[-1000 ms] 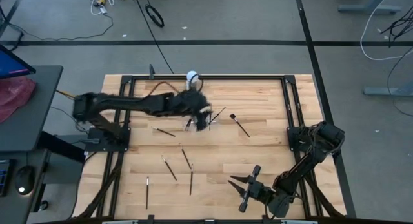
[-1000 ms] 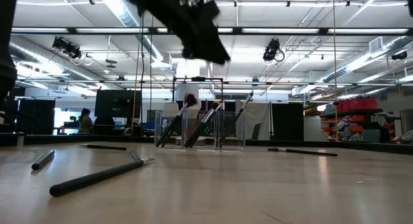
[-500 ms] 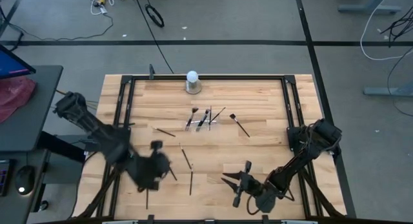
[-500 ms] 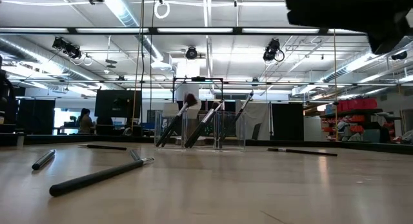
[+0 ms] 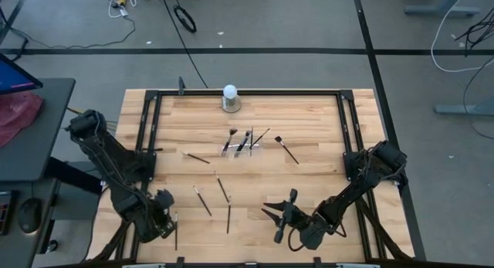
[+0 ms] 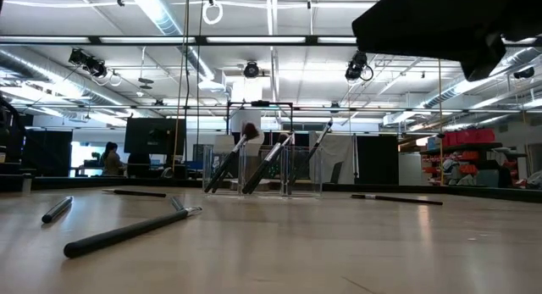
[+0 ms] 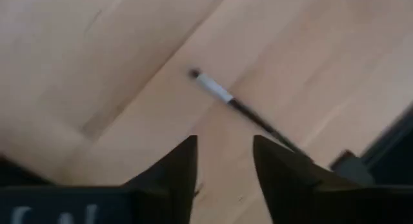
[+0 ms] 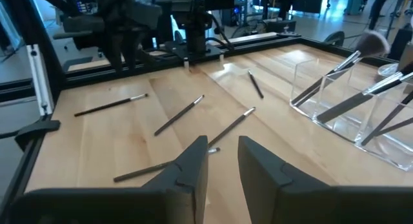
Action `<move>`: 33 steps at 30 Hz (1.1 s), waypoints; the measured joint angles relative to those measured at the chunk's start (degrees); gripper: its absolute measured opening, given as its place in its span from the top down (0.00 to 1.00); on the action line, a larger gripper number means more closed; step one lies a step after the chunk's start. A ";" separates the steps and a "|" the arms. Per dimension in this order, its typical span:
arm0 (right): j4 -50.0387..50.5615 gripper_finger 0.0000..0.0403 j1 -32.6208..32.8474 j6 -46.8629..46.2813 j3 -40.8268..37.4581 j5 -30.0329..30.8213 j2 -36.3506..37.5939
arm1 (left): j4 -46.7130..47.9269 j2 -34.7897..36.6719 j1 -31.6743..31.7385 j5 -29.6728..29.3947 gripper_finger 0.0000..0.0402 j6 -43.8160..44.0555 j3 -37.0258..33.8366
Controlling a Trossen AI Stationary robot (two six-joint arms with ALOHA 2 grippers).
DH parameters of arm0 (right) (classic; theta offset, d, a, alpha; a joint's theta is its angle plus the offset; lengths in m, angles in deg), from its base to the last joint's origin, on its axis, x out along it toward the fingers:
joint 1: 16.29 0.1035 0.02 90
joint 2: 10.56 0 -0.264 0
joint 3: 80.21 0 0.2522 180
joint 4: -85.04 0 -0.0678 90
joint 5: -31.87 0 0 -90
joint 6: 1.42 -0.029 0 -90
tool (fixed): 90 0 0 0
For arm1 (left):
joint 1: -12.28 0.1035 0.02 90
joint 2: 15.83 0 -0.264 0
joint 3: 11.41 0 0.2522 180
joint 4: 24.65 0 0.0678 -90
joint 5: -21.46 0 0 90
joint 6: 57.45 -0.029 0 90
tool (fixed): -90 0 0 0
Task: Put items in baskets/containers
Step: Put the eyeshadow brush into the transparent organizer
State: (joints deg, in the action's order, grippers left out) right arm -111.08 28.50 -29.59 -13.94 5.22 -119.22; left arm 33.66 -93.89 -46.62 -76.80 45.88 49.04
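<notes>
At the counter's (image 5: 309, 121) near-left corner the left tool (image 5: 164, 222) hangs low just beside a loose brush (image 5: 175, 230), its fingers (image 7: 177, 169) parted with nothing between them. More brushes (image 5: 223, 189) lie scattered over the near middle, while the clear holder (image 5: 245, 142) stands farther back at the centre with several brushes leaning in it, a white ball (image 5: 229, 91) behind it. Toward the near right, the right tool (image 5: 279, 220) hovers above the wood, its fingers (image 8: 190, 162) narrowly apart and empty.
</notes>
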 joint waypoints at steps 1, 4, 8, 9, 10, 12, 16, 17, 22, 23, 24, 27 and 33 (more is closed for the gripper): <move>-0.02 0.79 -0.15 0.03 0.00 0.00 0.00 | 0.00 0.00 -0.52 -0.01 0.56 2.47 -0.64; -0.01 0.79 -0.30 -0.17 0.00 0.02 0.00 | -1.92 0.00 -1.48 -0.88 0.47 8.13 -2.29; -0.04 0.79 -0.26 -0.53 0.00 0.00 0.00 | -7.49 -0.74 -2.64 -7.85 0.44 10.50 -3.33; -0.05 0.79 -0.26 -0.83 0.00 0.00 0.00 | -8.42 -1.45 -2.67 -8.60 0.45 10.79 -3.33; -0.06 0.79 -0.26 -1.14 0.00 0.00 0.00 | -8.89 -2.30 -2.67 -8.75 0.46 11.08 -3.33; -0.06 0.79 -0.26 -1.43 0.00 0.00 0.00 | -9.92 -4.59 -2.62 -7.88 0.49 11.27 -3.30; -0.06 0.79 -0.26 -1.39 0.00 0.00 0.00 | -10.29 -10.26 -2.67 -5.31 0.56 11.57 -1.92; -0.06 0.79 -0.26 -1.41 0.00 0.00 0.00 | -10.52 -11.65 -2.67 -5.23 0.57 11.63 -1.35; -0.06 0.79 -0.26 -1.39 0.00 0.00 0.00 | -8.86 -17.13 -2.67 -5.48 0.62 11.85 1.53; -0.06 0.79 -0.26 -1.39 0.00 0.00 0.00 | -8.26 -17.86 -2.67 -5.48 0.63 11.89 1.97; -0.06 0.79 -0.26 -1.39 0.00 0.00 0.00 | -7.47 -18.44 -2.67 -5.68 0.65 12.15 2.35; -0.06 0.79 -0.26 -1.39 0.00 0.01 0.01 | -5.58 -19.19 -2.78 -7.13 0.73 13.12 2.78; -0.06 0.79 -0.26 -1.39 0.00 0.02 0.00 | -3.87 -19.42 -2.84 -14.70 0.94 11.26 1.80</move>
State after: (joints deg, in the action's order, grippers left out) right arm -111.13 28.24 -30.98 -13.94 5.24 -119.22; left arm 29.79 -113.30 -49.46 -91.50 57.14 50.84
